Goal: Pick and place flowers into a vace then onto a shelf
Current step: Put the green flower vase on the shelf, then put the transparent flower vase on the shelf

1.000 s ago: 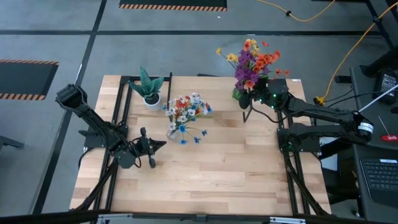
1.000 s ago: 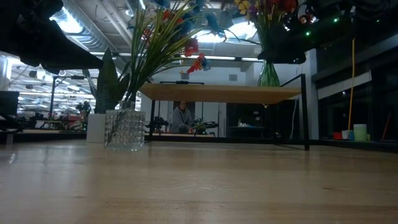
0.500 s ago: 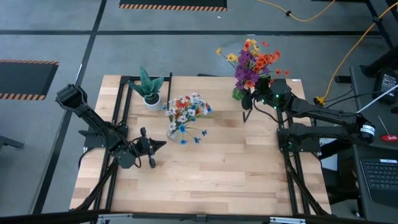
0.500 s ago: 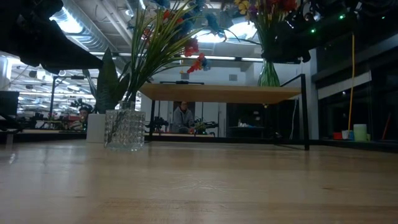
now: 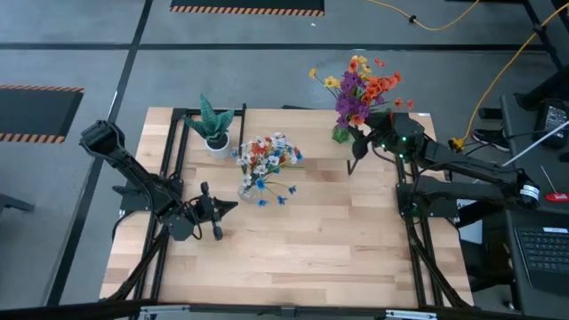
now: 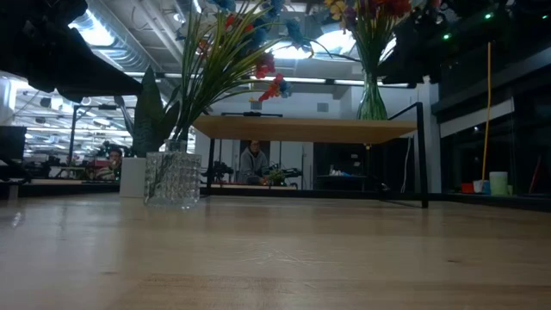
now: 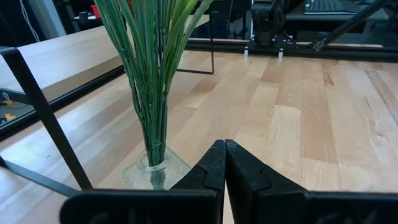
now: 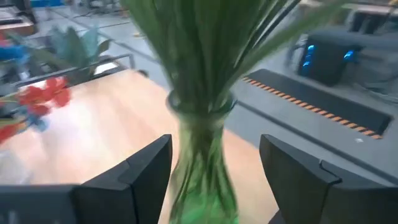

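A green glass vase (image 6: 372,99) with orange, purple and yellow flowers (image 5: 360,89) stands by its base on the right end of the shelf (image 6: 301,129). My right gripper (image 8: 216,146) is open just to the right of it, one finger on either side of the vase (image 8: 199,155), and touches nothing. A second clear vase (image 6: 172,178) of red, white and blue flowers (image 5: 267,158) stands on the table. My left gripper (image 7: 224,149) is shut and waits low on the table's left, pointing at that clear vase (image 7: 155,171).
A spiky green plant in a white pot (image 5: 213,133) stands at the far left of the table, left of the shelf. The shelf's thin black legs (image 6: 422,155) stand near my right gripper. Bare tabletop (image 5: 311,240) stretches toward the near edge.
My right gripper has shifted slightly at the green vase. In the low view its dark body no longer covers the vase neck. The vase has stayed upright on the shelf.
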You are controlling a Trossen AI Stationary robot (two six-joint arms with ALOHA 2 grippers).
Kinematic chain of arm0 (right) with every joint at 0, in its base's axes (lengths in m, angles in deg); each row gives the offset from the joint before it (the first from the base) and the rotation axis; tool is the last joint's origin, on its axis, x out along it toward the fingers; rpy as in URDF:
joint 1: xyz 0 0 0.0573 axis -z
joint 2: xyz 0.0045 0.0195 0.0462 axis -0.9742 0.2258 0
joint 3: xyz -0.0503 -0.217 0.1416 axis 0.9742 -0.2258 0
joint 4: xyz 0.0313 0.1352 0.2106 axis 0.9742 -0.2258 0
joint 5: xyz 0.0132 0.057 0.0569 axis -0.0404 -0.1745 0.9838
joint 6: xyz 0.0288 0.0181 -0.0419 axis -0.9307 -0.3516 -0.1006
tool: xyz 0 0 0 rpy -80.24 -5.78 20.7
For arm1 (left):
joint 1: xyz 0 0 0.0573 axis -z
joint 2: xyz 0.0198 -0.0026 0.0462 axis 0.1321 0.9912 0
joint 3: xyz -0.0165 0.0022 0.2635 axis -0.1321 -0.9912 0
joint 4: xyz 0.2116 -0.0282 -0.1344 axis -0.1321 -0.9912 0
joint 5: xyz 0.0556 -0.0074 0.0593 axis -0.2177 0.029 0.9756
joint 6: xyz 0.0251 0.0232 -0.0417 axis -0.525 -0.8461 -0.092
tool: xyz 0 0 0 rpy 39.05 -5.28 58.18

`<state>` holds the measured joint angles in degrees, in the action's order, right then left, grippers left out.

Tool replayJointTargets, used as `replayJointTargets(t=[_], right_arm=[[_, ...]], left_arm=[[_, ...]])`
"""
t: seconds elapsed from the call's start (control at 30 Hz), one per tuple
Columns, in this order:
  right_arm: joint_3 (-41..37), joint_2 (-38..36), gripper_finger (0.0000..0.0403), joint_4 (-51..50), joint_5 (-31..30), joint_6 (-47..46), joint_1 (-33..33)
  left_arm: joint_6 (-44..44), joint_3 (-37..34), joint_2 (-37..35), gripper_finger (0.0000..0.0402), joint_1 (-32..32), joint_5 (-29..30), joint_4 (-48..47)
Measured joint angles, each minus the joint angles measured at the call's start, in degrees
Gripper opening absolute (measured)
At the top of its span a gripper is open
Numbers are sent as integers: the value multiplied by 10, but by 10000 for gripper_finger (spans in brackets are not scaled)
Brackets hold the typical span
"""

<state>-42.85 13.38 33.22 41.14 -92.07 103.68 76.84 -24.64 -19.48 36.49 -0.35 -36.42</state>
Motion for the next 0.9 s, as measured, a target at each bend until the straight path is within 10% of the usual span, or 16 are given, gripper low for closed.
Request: replayJointTargets(t=[0.6,0.9], right_arm=[[0,-130,244,-135,195,-39,-73],[0,-128,244,-143,154,8,-219]], left_arm=[[0,0,0,2,0,2,0],[2,0,0,2,0,2,0]])
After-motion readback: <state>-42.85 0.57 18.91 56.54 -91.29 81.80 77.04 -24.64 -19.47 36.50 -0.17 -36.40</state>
